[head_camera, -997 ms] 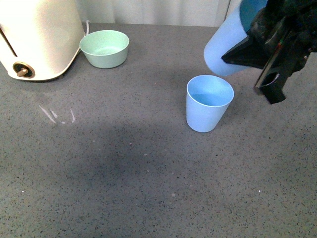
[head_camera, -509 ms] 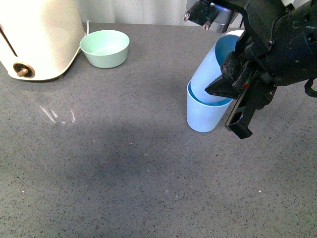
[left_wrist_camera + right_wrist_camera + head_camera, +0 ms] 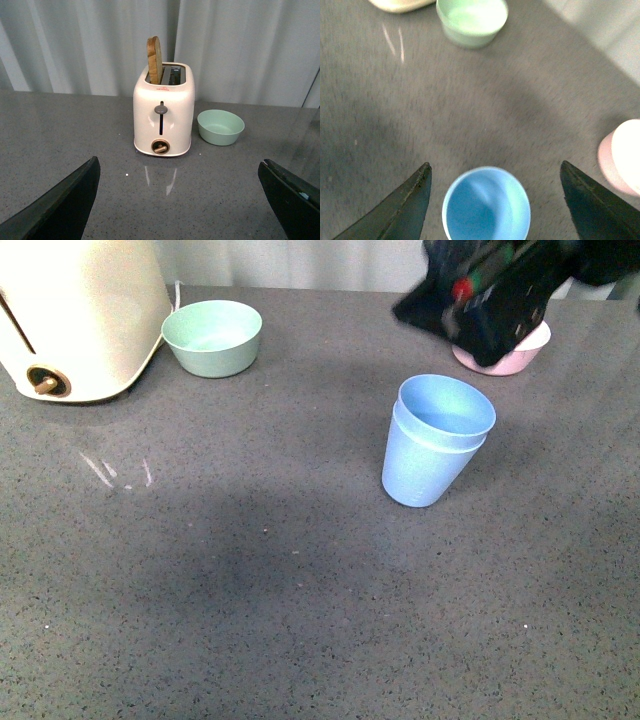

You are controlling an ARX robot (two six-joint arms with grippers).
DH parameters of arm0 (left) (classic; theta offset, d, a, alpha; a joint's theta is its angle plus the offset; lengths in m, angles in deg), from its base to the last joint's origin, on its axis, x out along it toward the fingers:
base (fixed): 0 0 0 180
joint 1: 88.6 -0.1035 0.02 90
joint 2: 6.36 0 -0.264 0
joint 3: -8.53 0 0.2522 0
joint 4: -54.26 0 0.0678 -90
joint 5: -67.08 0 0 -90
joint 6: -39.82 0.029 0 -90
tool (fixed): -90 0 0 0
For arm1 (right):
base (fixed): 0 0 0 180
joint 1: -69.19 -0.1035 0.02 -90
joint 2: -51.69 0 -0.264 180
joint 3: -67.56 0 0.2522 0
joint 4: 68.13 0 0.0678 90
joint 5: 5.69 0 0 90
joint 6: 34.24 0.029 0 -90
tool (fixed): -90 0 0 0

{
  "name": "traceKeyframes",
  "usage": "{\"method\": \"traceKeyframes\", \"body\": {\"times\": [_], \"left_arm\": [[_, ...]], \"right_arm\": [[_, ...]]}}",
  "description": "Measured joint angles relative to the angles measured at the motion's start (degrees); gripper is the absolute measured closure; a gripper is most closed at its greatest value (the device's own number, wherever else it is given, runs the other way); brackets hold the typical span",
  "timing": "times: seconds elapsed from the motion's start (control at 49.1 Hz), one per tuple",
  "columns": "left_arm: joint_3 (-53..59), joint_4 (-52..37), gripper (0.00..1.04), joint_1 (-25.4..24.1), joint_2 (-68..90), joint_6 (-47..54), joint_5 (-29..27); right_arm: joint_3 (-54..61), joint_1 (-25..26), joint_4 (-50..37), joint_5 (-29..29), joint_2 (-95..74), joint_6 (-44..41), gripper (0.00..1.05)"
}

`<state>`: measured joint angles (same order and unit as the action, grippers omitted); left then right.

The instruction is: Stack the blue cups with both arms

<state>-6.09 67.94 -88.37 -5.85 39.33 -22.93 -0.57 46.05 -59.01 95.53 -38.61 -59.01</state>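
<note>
Two blue cups [image 3: 438, 445] sit one inside the other, right of centre in the front view. The inner rim shows as a narrow band above the outer one. The stack stands upright on the grey table [image 3: 250, 590], mouth up and long axis near vertical. From how they sit, I judge the stacking done.

What matters for any next move is that the stack lies below and in front of the right gripper [image 3: 495, 167]. In the right wrist view I look down into the open mouth, which sits between the two dark fingers [image 3: 405, 205]. They are spread wide, wider than the cup, and grip nothing. In the front view that gripper is a blurred dark mass in the upper right corner, above and behind the stack and clear of it. It partly covers the pink bowl [image 3: 515, 358].

That arm is the nearer one. The left gripper [image 3: 178, 165] does not show in the front view. Its own camera shows it wide apart and empty, facing the toaster [image 3: 163, 112] and the green bowl [image 3: 220, 127], with no cup in sight. In the front view those two sit in the upper left, well apart from the stack.
</note>
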Motion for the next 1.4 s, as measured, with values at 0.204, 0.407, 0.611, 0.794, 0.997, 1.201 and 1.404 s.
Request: {"method": "traceKeyframes", "body": {"times": [0.204,0.407,0.611,0.794,0.997,1.201,1.404], "left_arm": [[0.0,0.0,0.09,0.0,0.0,0.0,0.0],[0.0,0.0,0.09,0.0,0.0,0.0,0.0],[0.0,0.0,0.09,0.0,0.0,0.0,0.0],[0.0,0.0,0.09,0.0,0.0,0.0,0.0],[0.0,0.0,0.09,0.0,0.0,0.0,0.0],[0.0,0.0,0.09,0.0,0.0,0.0,0.0],[0.0,0.0,0.09,0.0,0.0,0.0,0.0]], "right_arm": [[12.0,2.8,-18.2,-0.4,12.7,13.5,0.10],[29.4,6.1,-40.5,-28.0,19.6,22.9,0.51],[38.1,10.6,-41.1,-23.5,27.5,24.0,0.87],[44.1,14.2,-39.7,-19.7,35.2,24.2,1.03],[47.8,16.8,-36.5,-17.3,41.9,24.2,1.03],[50.8,22.6,-31.0,-11.6,50.5,24.2,1.03],[53.0,23.0,-30.3,-11.3,54.3,24.2,1.03]]}}
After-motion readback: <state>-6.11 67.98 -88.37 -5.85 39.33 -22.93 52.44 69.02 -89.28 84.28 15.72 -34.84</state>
